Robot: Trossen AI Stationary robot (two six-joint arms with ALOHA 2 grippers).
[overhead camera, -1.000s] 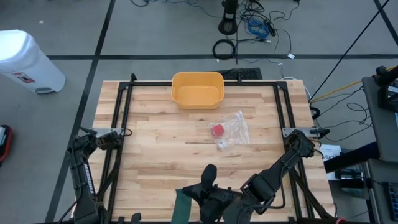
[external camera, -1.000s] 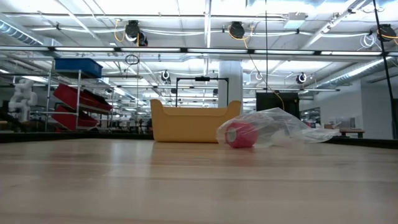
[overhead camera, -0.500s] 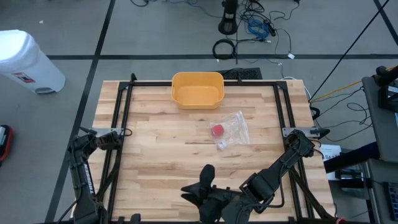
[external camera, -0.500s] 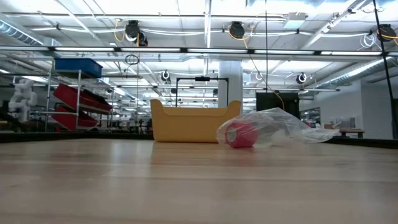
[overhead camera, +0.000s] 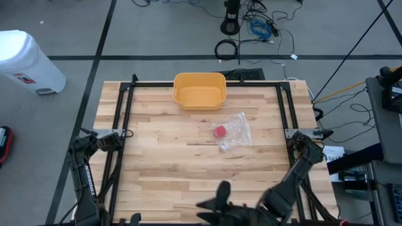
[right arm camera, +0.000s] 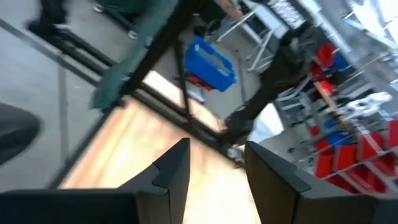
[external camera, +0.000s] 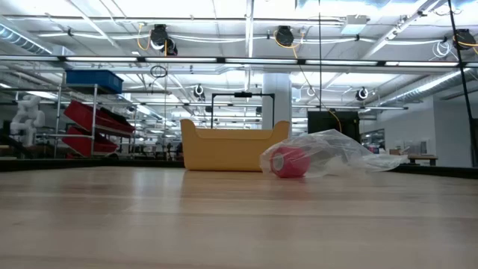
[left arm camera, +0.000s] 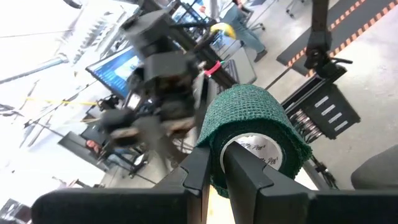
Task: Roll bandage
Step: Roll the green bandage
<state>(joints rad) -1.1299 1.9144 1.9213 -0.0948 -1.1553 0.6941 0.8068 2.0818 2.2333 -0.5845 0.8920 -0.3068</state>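
A dark green bandage roll with a white core fills the left wrist view, and my left gripper is shut on it. That gripper does not show in the high view. My right gripper hovers over the table's near edge, open, with nothing between its fingers. Beyond those fingers a loose green bandage strip shows blurred. The right arm also appears blurred behind the roll. My left gripper pinches the roll's wall at the open end that faces the camera. One finger lies over the white core's mouth and the other is on the green outside. The roll is lifted clear, with floor behind it.
A yellow bin stands at the table's far edge. A clear plastic bag with a red roll inside lies right of the middle. Bare wood lies between them and the near edge.
My right gripper has swung toward the table's near edge and a little to the right. The green strip that showed beside it at the near edge is gone from the high view.
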